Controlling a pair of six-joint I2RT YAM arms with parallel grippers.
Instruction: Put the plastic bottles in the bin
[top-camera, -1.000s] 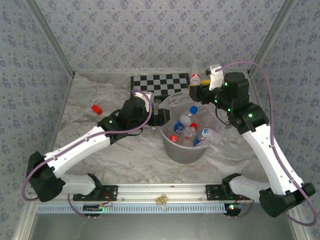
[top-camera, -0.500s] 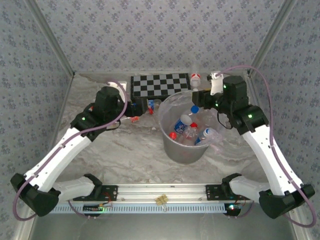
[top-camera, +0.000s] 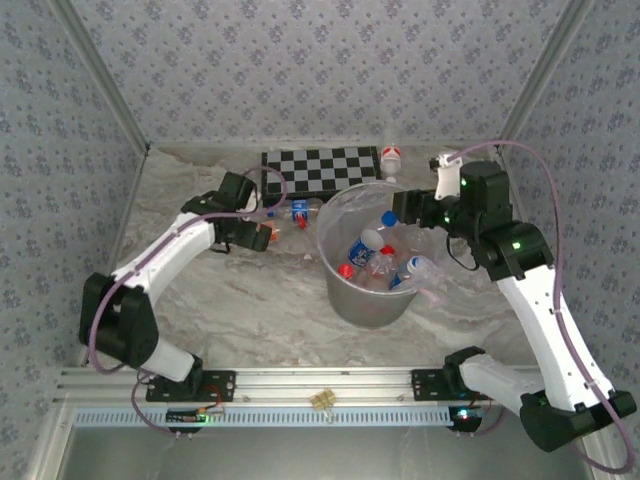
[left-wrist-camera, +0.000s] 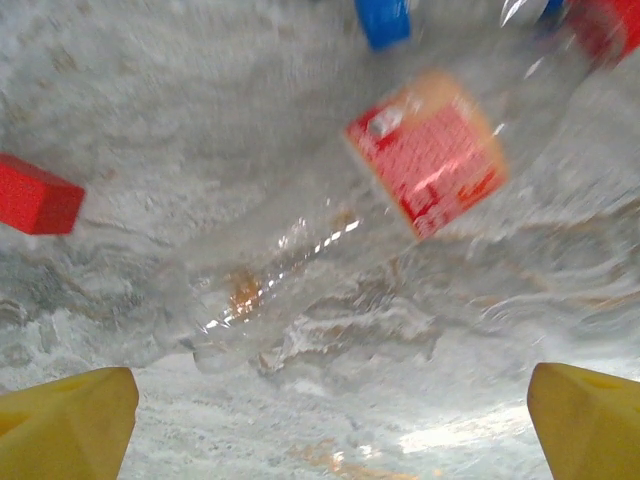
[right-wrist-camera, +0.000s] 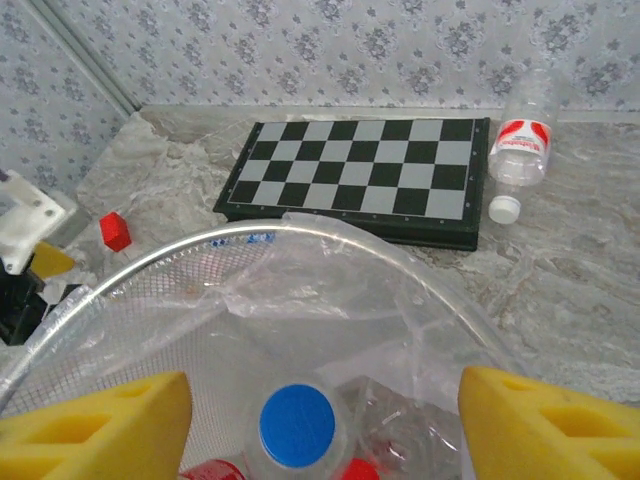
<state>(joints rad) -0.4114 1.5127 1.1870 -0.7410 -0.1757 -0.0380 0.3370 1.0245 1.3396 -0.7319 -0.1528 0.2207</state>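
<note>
Your left gripper (left-wrist-camera: 330, 425) has shifted; spread wide, it sits just short of a bottle (left-wrist-camera: 430, 150) lying on the table (left-wrist-camera: 150, 90) left of the bin (top-camera: 365, 305), long axis diagonal, lower-left to upper-right in wrist view.

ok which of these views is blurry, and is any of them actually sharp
Left wrist: motion-blurred, the red-labelled bottle smeared, with glare streaks on its clear body. Right wrist: sharp on the checkerboard, soft on the near yellow fingertips. Top external: evenly lit and clear.
</note>
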